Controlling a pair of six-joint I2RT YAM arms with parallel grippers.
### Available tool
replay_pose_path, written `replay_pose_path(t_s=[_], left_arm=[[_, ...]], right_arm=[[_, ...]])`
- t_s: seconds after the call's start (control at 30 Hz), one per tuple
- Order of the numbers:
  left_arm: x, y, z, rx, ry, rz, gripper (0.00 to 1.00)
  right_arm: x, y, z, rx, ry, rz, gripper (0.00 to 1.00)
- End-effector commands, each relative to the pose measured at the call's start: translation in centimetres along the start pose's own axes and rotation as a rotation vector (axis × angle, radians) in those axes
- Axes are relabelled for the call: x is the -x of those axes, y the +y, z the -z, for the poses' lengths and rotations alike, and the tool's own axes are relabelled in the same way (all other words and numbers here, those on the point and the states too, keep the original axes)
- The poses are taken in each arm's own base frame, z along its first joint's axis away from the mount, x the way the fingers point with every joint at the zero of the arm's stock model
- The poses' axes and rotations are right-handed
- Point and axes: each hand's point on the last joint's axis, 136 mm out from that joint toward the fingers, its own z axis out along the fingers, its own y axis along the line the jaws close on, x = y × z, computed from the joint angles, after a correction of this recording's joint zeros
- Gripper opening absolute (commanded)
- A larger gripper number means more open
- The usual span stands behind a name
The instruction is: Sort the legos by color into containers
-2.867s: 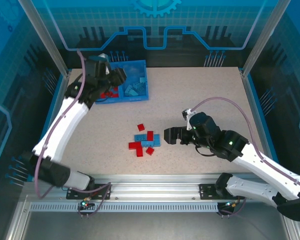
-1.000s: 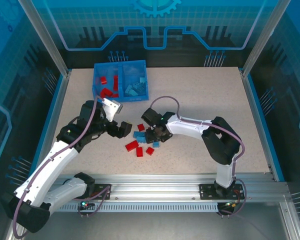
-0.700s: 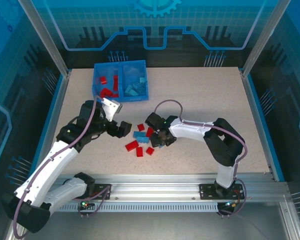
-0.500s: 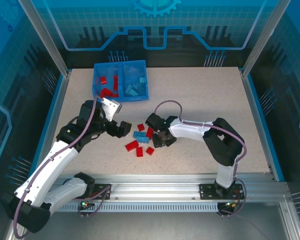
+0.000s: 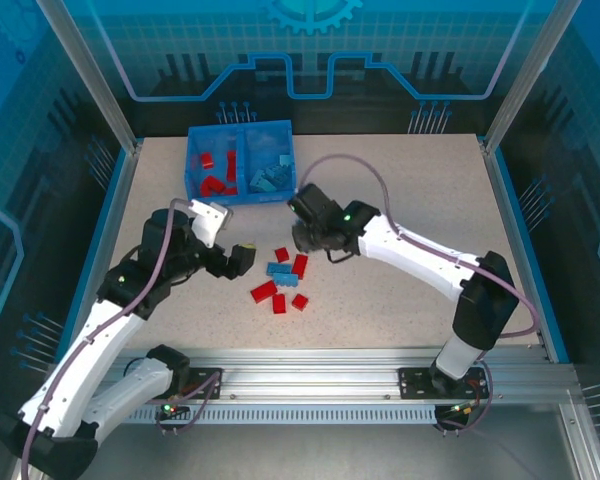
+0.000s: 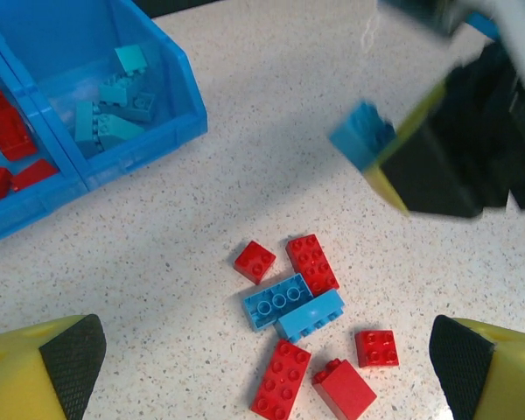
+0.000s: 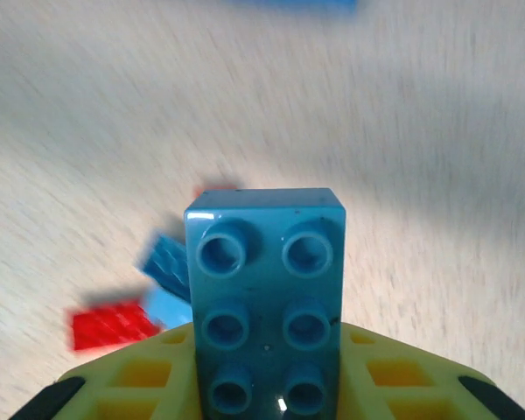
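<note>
Lifted off the loose pile (image 5: 285, 280) since half a second ago and swung toward the upper left of the top view, with a light blue brick (image 7: 264, 306) pinched between the jaws of the right gripper (image 5: 305, 236).

Nearest, left of the pile in the top view, hovers the left gripper (image 5: 236, 262) with jaws spread wide; yellow, black-padded fingers (image 6: 66, 359) at the lower corners of the left wrist view.

Next, between those fingers on the speckled tabletop (image 5: 410, 190): five red bricks (image 6: 312, 262) and two blue bricks (image 6: 276, 300), the blue pair touching side by side at the middle, reds close around them.

Above the pile, in the upper right of the left wrist view, blurred, hangs the right gripper with the held brick off the table, studs facing the right wrist camera.

Farthest, upper left in both views, sits the blue bin (image 5: 242, 200): red bricks in its left compartment (image 5: 215, 170), light blue ones in its right compartment (image 5: 265, 172).
</note>
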Motion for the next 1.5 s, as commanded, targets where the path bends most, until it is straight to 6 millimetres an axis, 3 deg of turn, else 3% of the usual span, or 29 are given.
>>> replay_pose_path(t_s=[0.0, 0.2, 0.37, 0.43, 0.53, 0.73, 0.9, 1.0, 1.1, 1.27, 1.37, 1.47], left_arm=[[0.5, -0.3, 0.4, -0.019, -0.049, -0.021, 0.99], [0.4, -1.1, 0.9, -0.064, -0.058, -0.042, 0.99], [0.2, -0.5, 1.0, -0.028, -0.044, -0.038, 0.99], [0.2, 0.2, 0.9, 0.011, -0.037, -0.030, 0.99], [0.0, 1.3, 0.8, 0.067, -0.024, -0.007, 0.99], [-0.1, 3.0, 0.5, 0.127, -0.016, 0.055, 0.99], [-0.3, 4.4, 0.7, 0.191, -0.012, 0.079, 0.99], [-0.4, 4.8, 0.7, 0.205, -0.012, 0.087, 0.99], [-0.5, 5.2, 0.7, 0.222, -0.011, 0.100, 0.99], [-0.6, 6.1, 0.5, 0.252, 0.002, 0.134, 0.99], [-0.7, 6.6, 0.3, 0.263, 0.010, 0.157, 0.99], [-0.9, 6.8, -0.2, 0.262, 0.023, 0.175, 0.99]], right_arm=[[4.9, 1.0, 0.3, 0.002, -0.102, 0.086, 0.35], [13.2, 0.1, -4.3, -0.030, -0.205, 0.070, 0.35], [18.0, -1.3, -9.5, -0.039, -0.246, 0.048, 0.34], [19.0, -1.9, -12.1, -0.025, -0.250, 0.032, 0.36], [20.9, -2.0, -14.2, 0.010, -0.313, 0.024, 0.37], [23.6, -1.1, -17.4, 0.090, -0.469, 0.065, 0.39], [24.9, -0.4, -18.7, 0.141, -0.558, 0.073, 0.47], [25.8, -0.5, -18.3, 0.142, -0.600, 0.057, 0.66], [27.0, -0.4, -15.9, 0.159, -0.629, 0.042, 0.71], [28.0, 0.7, -8.8, 0.238, -0.597, 0.052, 0.76], [26.8, 1.2, -3.7, 0.283, -0.514, 0.077, 0.83], [24.2, 1.5, 1.7, 0.331, -0.416, 0.114, 0.90]])
